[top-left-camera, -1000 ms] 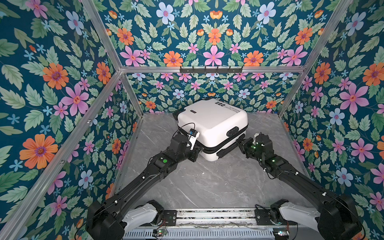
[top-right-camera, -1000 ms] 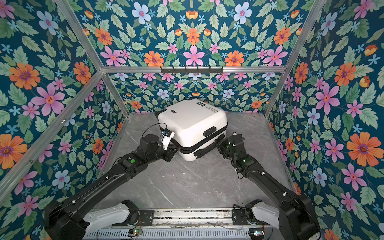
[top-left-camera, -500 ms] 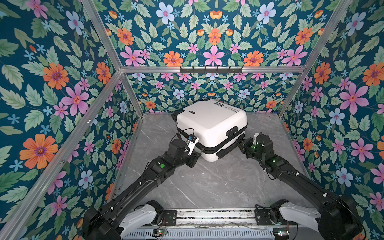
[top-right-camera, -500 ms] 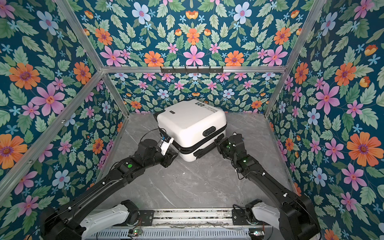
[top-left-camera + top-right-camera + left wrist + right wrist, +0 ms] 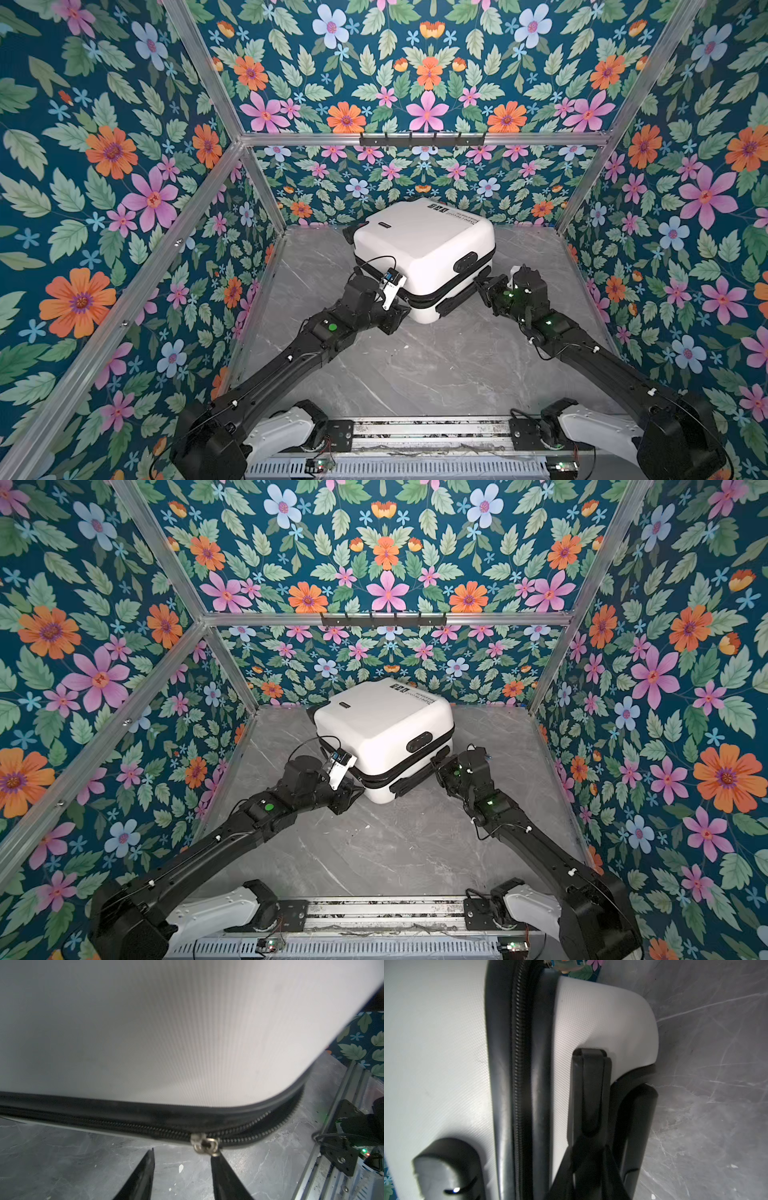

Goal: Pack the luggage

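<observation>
On the grey marbled tabletop (image 5: pixel 415 365), the left hand (image 5: pixel 184 1153) stands partly open and empty, one fingertip (image 5: pixel 217 1162) right beside the metal zipper slider (image 5: pixel 204 1145); the right hand (image 5: pixel 590 1147) is pinched tight on the black side handle (image 5: pixel 591 1088); both meet the white hard-shell luggage (image 5: pixel 419 245), which lies flat and askew near the tabletop's far edge, about midway along it.

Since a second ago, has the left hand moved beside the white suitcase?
Yes. In a top view the left hand has slid along the suitcase, toward its near corner and the front rail.
</observation>
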Robot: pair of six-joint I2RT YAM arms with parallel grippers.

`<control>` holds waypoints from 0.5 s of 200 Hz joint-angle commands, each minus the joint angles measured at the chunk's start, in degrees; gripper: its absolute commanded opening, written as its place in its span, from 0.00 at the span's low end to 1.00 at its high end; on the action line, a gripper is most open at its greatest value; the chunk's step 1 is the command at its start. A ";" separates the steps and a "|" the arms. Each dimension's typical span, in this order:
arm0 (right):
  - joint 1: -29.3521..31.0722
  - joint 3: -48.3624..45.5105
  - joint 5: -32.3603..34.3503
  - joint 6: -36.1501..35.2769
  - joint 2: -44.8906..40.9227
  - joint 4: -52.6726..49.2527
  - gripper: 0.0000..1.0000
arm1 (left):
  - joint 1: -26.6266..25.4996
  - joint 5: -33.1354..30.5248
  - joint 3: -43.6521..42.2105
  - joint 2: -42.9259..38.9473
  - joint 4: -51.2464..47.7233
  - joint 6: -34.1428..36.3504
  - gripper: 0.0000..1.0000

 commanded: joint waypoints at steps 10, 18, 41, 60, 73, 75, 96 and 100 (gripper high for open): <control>0.24 0.76 -2.81 -3.05 -0.62 16.07 0.00 | -0.29 2.92 0.16 0.57 3.69 -1.24 0.50; 0.22 0.73 -2.81 -3.05 -0.60 15.93 0.00 | -0.39 3.42 0.03 0.53 3.69 -1.41 0.51; 0.23 0.56 -2.81 -3.05 -0.61 15.95 0.00 | -0.66 4.85 -0.45 -0.15 3.37 -1.60 0.54; 0.25 0.56 -2.81 -3.05 -0.57 15.93 0.00 | -0.75 5.52 -0.87 -0.81 2.58 -1.76 0.55; 0.28 0.65 -2.81 -3.01 -0.37 15.94 0.00 | -0.75 6.05 -1.15 -1.21 2.49 -2.02 0.55; 0.22 0.71 -2.81 -3.04 -0.39 15.98 0.00 | -0.75 6.13 -1.16 -1.20 2.44 -2.10 0.55; 0.23 0.82 -2.98 -3.14 -0.11 15.93 0.00 | -0.75 6.53 -1.60 -1.76 2.69 -2.77 0.56; 0.21 0.82 -2.99 -3.13 -0.08 16.01 0.00 | -0.75 6.78 -1.53 -1.78 2.79 -2.89 0.56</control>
